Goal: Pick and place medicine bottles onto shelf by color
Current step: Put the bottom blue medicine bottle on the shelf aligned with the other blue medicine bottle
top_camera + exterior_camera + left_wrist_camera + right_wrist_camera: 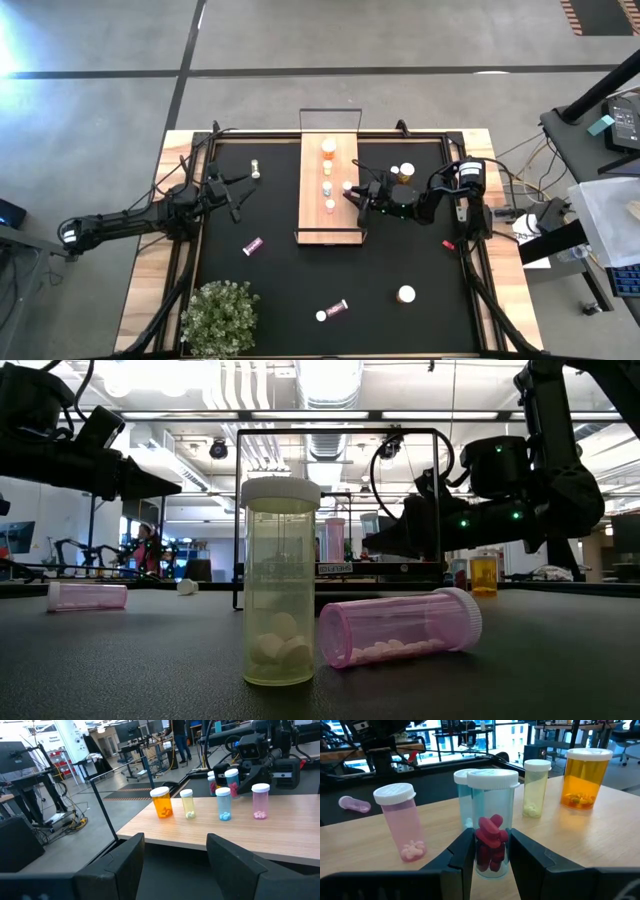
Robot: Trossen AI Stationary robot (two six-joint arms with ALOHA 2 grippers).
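Note:
The light-wood shelf holds a row of upright white-capped bottles: orange, pale yellow, blue and pink. My right gripper is over the shelf's right edge, beside the row. It is shut on a clear bluish bottle with red pills. My left gripper is open and empty left of the shelf, its fingers facing the row. My right gripper pinches the lower half of the bottle's body between its two fingers. They come level from the table's right side. The bottle stands upright, cap up, over the shelf board. Whether its bottom touches the board I cannot tell.
Loose on the black mat are a pale bottle, a magenta one lying, a pink one lying, an upright one, an orange one and a bluish one by the right arm. A red bit and a plant are also there.

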